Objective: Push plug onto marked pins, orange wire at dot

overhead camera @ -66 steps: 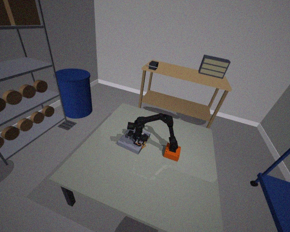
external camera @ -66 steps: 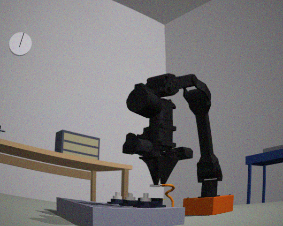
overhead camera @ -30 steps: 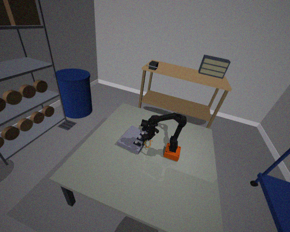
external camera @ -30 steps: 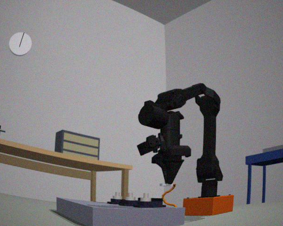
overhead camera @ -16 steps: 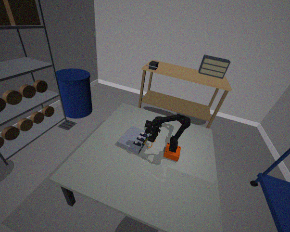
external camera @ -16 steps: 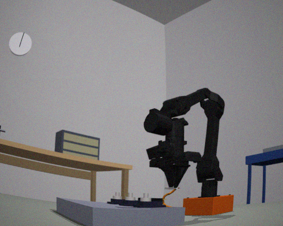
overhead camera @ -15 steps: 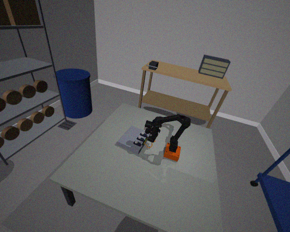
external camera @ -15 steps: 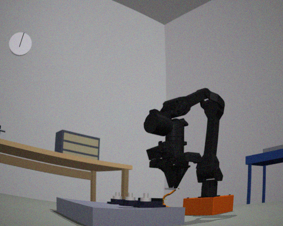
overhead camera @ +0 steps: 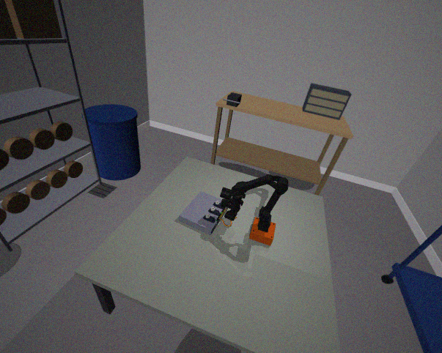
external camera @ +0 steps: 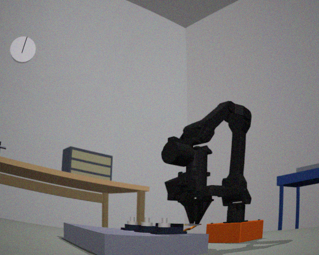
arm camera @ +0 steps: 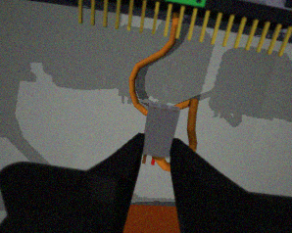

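My gripper (arm camera: 157, 141) (external camera: 194, 222) is shut on the grey plug (arm camera: 162, 127). The plug's front end faces the pin row and its length runs nearly parallel to the pins. It stands apart from them, below and a little left of the marked ones in the wrist view. The metal pins (arm camera: 155, 20) look straight. A green band (arm camera: 183, 1) marks three; a dark dot shows near its right end. The orange wire (arm camera: 133, 81) loops from under the row past the plug. At the plug's rear, brown is left, red middle, orange right. The lavender holder (overhead camera: 198, 209) (external camera: 156, 243) carries dark servos.
Round white servo horns (external camera: 147, 221) stand up from the holder behind the pins. The orange arm base (overhead camera: 262, 232) (external camera: 235, 231) stands on the table (overhead camera: 198, 273) on the other side of the gripper. The slack lead also hangs to the right of the plug in the wrist view.
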Action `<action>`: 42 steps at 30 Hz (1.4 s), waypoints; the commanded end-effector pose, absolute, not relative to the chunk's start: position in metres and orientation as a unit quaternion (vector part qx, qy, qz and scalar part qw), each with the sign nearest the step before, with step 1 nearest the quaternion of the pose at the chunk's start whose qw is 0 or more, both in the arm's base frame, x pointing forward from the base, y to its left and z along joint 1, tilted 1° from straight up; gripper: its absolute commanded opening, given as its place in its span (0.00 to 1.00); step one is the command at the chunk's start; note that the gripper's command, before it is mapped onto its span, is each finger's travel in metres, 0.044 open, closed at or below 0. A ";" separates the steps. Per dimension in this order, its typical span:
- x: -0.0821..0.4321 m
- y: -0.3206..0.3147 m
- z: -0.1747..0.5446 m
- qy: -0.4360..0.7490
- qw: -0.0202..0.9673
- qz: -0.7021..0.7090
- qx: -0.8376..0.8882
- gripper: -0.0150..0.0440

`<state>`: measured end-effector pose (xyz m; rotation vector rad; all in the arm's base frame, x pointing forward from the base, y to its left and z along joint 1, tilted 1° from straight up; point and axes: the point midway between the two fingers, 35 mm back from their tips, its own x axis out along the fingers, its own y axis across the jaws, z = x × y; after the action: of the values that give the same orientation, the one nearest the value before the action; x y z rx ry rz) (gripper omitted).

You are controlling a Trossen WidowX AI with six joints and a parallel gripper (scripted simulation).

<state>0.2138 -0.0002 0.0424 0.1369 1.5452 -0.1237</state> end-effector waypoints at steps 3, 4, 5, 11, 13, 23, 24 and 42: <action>0.233 -0.004 0.043 0.696 0.713 -0.054 0.062 0.25; 0.237 -0.005 0.044 0.696 0.713 -0.054 0.062 0.25; 0.241 -0.006 0.044 0.696 0.714 -0.054 0.062 0.25; 0.247 -0.008 0.045 0.696 0.714 -0.054 0.062 0.25; 0.249 -0.008 0.045 0.696 0.714 -0.054 0.062 0.25; 0.252 -0.006 0.045 0.695 0.714 -0.054 0.062 0.25; 0.252 -0.006 0.045 0.695 0.714 -0.054 0.062 0.25; 0.262 -0.008 0.045 0.695 0.714 -0.054 0.062 0.25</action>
<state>0.2578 -0.0076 0.0448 0.1361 1.5427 -0.1232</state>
